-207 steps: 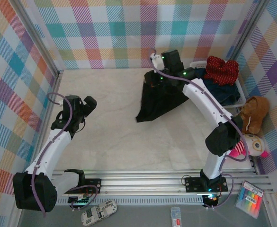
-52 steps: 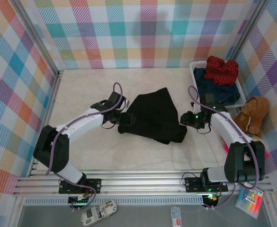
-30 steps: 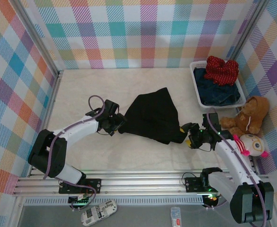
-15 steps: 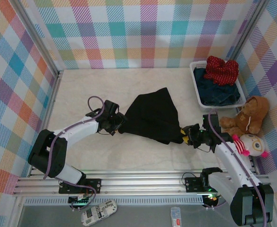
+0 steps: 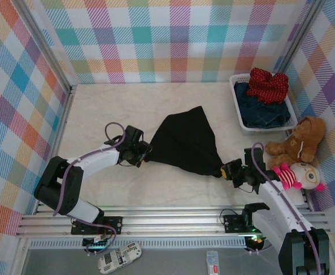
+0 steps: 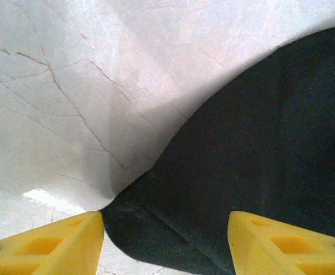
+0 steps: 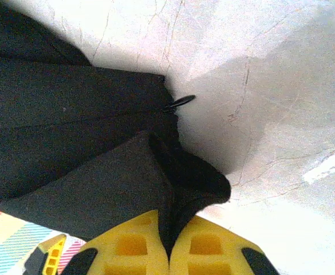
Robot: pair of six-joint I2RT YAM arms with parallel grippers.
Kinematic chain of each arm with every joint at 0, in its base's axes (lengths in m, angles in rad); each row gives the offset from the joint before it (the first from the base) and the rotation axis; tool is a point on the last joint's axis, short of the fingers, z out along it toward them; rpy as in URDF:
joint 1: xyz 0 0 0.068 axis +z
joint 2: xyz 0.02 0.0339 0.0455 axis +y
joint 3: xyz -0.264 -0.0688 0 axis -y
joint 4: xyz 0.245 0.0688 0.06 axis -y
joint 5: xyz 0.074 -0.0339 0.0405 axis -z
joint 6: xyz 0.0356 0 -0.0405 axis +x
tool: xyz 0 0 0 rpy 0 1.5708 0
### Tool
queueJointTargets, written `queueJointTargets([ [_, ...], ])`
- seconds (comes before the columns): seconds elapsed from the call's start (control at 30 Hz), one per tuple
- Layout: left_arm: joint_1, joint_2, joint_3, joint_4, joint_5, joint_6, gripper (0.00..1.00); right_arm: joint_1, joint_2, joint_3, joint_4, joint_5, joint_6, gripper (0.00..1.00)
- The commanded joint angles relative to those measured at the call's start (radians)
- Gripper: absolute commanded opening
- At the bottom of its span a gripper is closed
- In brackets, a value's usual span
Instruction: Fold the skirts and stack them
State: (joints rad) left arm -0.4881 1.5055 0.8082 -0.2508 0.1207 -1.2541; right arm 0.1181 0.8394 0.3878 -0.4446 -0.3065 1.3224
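Top external: fixed overhead, looks down on the whole table; black skirt mid-frame, far off. Left wrist: very close, low over the skirt's left corner, facing across the cloth. Right wrist: equally close at the skirt's right corner. All three share the skirt and marbled top beside it.

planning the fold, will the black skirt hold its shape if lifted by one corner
Probably floppy: the skirt bunches into soft folds where the right gripper pinches it. Likely to sag and hang from that corner. It looks thin and lies flat on the table, so probably light.
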Motion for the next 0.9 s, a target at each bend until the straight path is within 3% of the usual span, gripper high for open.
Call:
queueJointTargets([
  [0.0, 0.009, 0.036, -0.006, 0.048, 0.025, -0.045, 0.57, 0.004, -0.008, 0.002, 0.032, 0.009, 0.003, 0.0],
  [0.23, 0.011, 0.111, 0.019, 0.087, 0.018, -0.044, 0.51, 0.004, -0.013, -0.007, 0.036, 0.005, -0.011, 0.0],
  [0.37, 0.011, 0.151, 0.05, 0.074, 0.0, -0.025, 0.42, 0.005, -0.025, -0.01, 0.032, 0.013, -0.021, 0.0],
  [0.47, 0.011, 0.149, 0.049, 0.08, -0.009, -0.025, 0.28, 0.004, -0.043, -0.01, 0.037, 0.018, -0.03, 0.0],
  [0.57, 0.012, 0.095, 0.053, 0.043, -0.049, -0.005, 0.01, 0.004, -0.077, 0.005, 0.062, 0.028, -0.047, 0.0],
  [0.73, 0.016, -0.084, 0.125, -0.188, -0.232, 0.062, 0.0, 0.004, -0.126, 0.132, 0.07, 0.08, -0.158, 0.0],
  [0.87, 0.03, -0.232, 0.289, -0.342, -0.385, 0.214, 0.0, 0.0, -0.086, 0.382, 0.031, 0.111, -0.329, 0.0],
])
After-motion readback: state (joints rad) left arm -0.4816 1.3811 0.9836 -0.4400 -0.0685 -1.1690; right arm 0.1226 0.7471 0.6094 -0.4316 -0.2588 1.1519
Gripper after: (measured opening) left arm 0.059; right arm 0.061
